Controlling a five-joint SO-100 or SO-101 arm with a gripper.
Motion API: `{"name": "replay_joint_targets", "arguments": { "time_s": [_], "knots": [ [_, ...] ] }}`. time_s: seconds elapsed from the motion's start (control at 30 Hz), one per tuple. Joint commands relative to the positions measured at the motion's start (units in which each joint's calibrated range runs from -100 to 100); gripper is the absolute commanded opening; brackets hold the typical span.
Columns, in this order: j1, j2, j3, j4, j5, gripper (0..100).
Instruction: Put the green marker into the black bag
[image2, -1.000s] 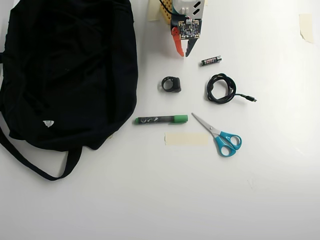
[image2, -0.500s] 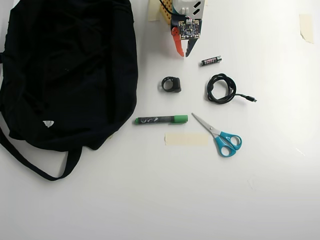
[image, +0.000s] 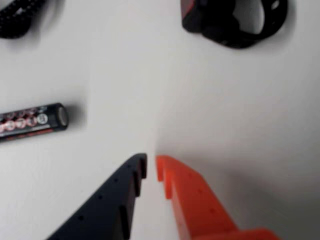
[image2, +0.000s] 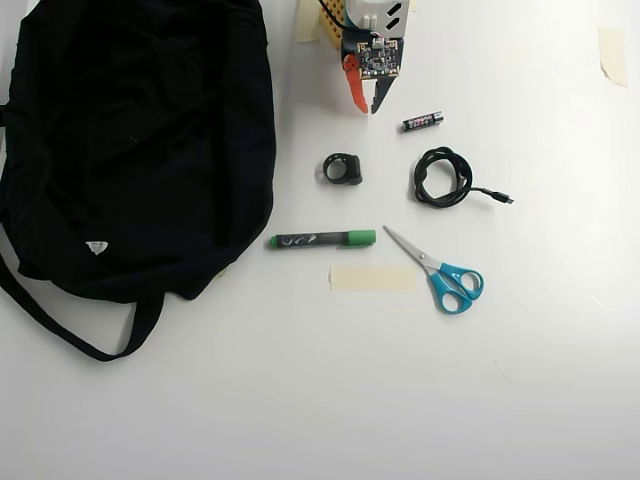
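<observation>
White table (image2: 300, 400): black bag (image2: 130, 140), green marker (image2: 322, 239), scissors (image2: 440, 270), cable (image2: 442, 177).

The gripper (image: 151, 162) is made up of two fingers, one black and one bright orange, both stepped at the tips and dotted with small holes. In the overhead view, a small circuit board, white housing and black cables are seen behind it.

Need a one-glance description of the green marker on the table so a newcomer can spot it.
In the overhead view, start at the black bag filling the left side. Just off its lower right edge lies the green marker, flat and horizontal, above a strip of tape. It is the only straight dark pen with a bright green cap; the scissors beside it have blue handles.
</observation>
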Motion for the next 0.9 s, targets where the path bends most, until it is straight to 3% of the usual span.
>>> {"name": "replay_joint_targets", "arguments": {
  "time_s": [0.0,0.43,0.87],
  "knots": [
    [-0.1,-0.4,2.0,0.5,0.2,2],
    [-0.3,-0.2,2.0,0.3,0.0,2],
    [-0.4,0.2,1.1,-16.3,-0.3,3]
  ]
}}
